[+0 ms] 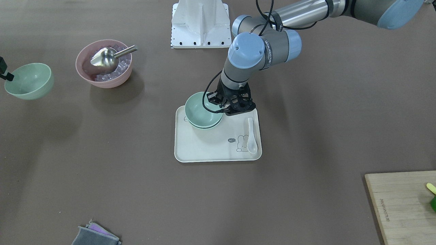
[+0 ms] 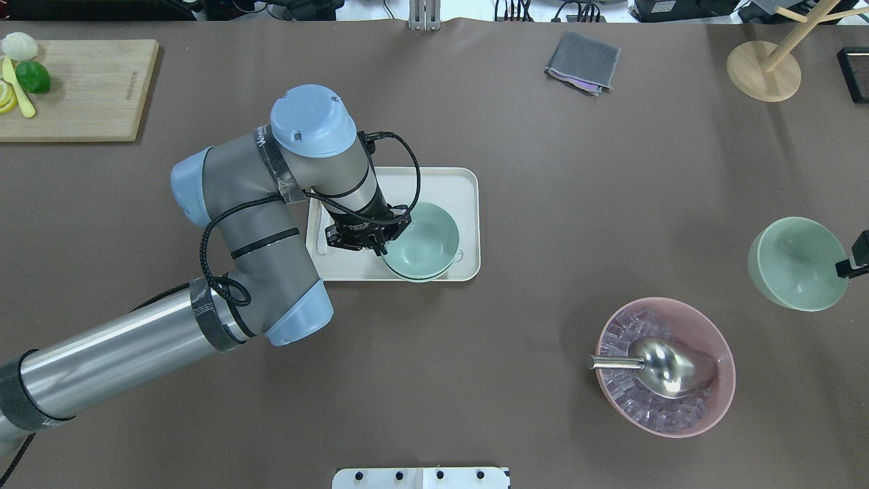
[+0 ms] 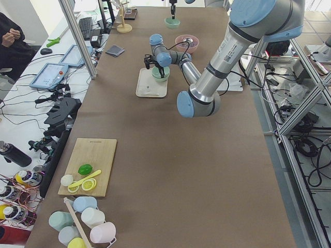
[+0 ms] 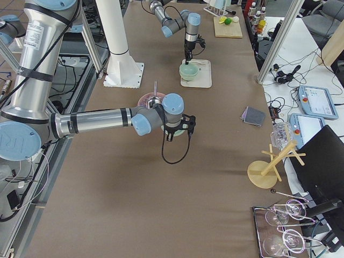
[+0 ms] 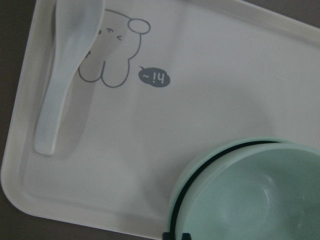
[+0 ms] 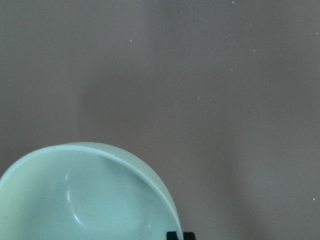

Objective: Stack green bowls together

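- The left gripper (image 1: 226, 109) has its fingers pinched onto the rim of the upper green bowl (image 1: 203, 109), a smooth, matte, pale mint round of plastic.
- That bowl sits nested in the lower green bowl (image 5: 187, 180). Only a thin rim of the lower one shows, with a dark gap between the two.
- Both rest at a corner of a cream tray (image 1: 211, 149), a rounded rectangle with a raised lip and a line-drawn rabbit.
- A glossy white spoon (image 1: 252, 136) lies along the tray's edge, apart from the bowls.
- The right gripper (image 2: 848, 267) is clamped on the rim of the third green bowl (image 2: 798, 263), which is tilted and well apart from the tray.
- Near it stands a larger pink ribbed bowl (image 2: 719, 353) that holds clear cubes and a shiny metal scoop (image 2: 669, 367).
- The table (image 2: 577, 204) is matte brown and carries a wooden cutting board (image 2: 81, 95) and a folded grey cloth (image 2: 582, 61).
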You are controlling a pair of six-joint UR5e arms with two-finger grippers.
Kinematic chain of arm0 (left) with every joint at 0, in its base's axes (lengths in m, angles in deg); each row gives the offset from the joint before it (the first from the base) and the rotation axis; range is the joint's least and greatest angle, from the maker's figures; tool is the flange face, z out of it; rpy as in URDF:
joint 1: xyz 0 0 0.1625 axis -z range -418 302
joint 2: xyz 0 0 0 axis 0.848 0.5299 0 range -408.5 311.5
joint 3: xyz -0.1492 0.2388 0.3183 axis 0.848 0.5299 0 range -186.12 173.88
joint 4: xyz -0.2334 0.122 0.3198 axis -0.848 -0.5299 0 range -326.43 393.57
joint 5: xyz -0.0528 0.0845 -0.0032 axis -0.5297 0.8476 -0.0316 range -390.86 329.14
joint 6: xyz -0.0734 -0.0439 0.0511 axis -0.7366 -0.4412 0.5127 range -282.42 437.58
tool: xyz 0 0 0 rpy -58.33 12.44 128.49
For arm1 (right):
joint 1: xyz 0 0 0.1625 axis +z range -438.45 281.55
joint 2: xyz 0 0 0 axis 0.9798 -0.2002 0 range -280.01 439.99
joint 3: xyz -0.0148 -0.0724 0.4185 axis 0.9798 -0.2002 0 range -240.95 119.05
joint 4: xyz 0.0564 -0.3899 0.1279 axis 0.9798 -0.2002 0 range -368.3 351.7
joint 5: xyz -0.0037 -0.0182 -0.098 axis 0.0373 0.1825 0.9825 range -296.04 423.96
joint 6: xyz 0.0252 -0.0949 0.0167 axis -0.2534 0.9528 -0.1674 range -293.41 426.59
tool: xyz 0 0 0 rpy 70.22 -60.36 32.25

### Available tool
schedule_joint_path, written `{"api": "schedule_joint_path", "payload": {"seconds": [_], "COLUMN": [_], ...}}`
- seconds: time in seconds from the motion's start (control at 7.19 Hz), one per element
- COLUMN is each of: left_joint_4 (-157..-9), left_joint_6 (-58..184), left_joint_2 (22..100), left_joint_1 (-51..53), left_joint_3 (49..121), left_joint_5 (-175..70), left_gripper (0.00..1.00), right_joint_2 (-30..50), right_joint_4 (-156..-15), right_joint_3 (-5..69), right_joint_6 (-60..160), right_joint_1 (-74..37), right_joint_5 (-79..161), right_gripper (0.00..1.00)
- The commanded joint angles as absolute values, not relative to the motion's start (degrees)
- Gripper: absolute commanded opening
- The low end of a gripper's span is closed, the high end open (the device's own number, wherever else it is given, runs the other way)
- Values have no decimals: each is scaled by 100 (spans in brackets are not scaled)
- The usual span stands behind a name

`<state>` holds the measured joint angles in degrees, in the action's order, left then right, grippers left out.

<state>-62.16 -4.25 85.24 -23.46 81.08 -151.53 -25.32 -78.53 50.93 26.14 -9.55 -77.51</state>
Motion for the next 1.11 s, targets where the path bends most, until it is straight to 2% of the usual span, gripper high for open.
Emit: {"api": "schedule_joint_path", "payload": {"seconds": [0.0,0.83,0.97], "left_joint_4": [-6223,-6478,-6539], "left_joint_6": [-424,-451,-442], "left_joint_2": [8519,8545,8545], "left_joint_1": [-2346,-2346,-2346], "left_joint_3": [8107,7922,7940], "left_joint_5": [-15153,-15048,-15048], "left_gripper": [0,0,6], "right_joint_2": [-2539,-2539,-2539], "right_joint_4": [-7853,-7853,-7853], "right_joint_3": [5111,5111,5120], "right_joint_6": [2607,2607,2607], "right_joint_1": [-955,-946,-946], "right_joint_5": [-7754,-7754,-7754], "right_gripper": [0,0,0]}}
